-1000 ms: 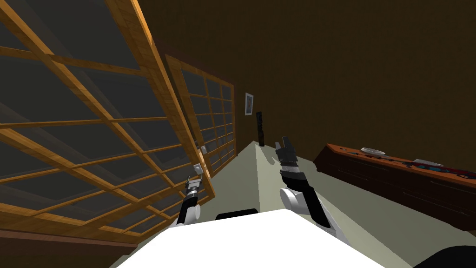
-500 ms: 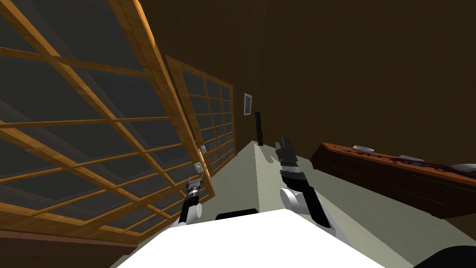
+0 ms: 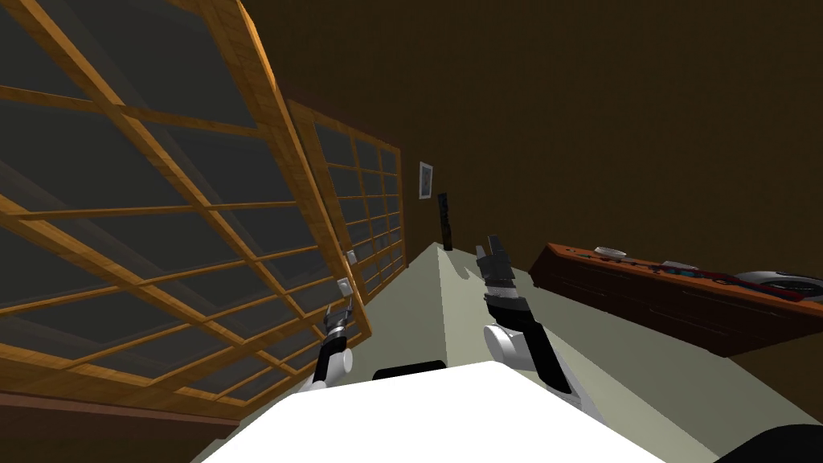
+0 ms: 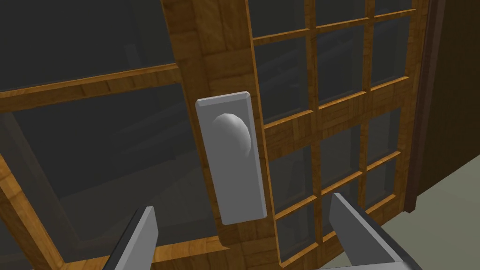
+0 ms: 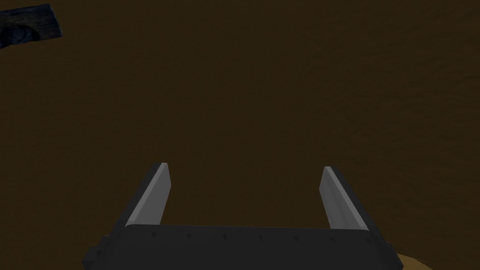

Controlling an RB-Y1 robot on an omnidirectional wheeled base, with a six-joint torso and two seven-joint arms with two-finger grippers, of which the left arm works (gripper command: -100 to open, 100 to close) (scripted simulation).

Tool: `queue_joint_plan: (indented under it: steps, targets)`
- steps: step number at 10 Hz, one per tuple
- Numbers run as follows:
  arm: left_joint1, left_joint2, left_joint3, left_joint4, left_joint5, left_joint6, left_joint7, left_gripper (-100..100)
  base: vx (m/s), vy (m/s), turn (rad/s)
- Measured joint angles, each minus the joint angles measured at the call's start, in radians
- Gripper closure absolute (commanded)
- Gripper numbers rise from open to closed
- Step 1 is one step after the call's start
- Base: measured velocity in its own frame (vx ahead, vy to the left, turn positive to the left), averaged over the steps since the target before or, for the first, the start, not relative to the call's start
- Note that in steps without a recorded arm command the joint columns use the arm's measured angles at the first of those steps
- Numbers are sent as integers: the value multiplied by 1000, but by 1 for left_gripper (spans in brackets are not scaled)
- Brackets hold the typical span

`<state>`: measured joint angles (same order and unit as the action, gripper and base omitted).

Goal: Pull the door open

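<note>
Brown walls and a pale floor make up this dim room. From the head view, a big wooden door with dark glass squares stands on my left. A long dark sideboard runs along the right. Since a second ago the sideboard has slid across the picture. That is me moving, not the things moving. My left gripper sits just under the small grey handle plate on the door's edge, about as near as before. So the door is not grabbed yet, and I think the pull has not started. My right gripper is up in the air, well apart from the door.

From the left wrist view, the handle plate is straight ahead on the door. A round grey knob sits on the end of the plate farther from the gripper. The left gripper has its jaws wide, one finger on each side of the plate, touching nothing.

From the right wrist view, the right gripper also has its jaws wide and holds nothing.

It is hard to tell how far the fingertips are from the knob. I cannot tell if the door is open a crack. Its hinge side is cut off. The small things on the sideboard are too tiny to name.
</note>
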<state>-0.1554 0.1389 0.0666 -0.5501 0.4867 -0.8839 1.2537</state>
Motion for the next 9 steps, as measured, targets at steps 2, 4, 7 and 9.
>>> queue_joint_plan:
  steps: [2, 4, 7, 9]
  targets:
    - [-5, -5, -4, 4, 15, 0, 38, -100, -69, 8, -32]
    - [-8, -11, -8, 3, 31, 1, 76, -100, -63, 9, -23]
    - [24, 15, -6, -24, 35, 13, 101, -100, 144, 2, -50]
    - [5, 38, -7, 29, 36, -9, 132, -100, 164, 18, -92]
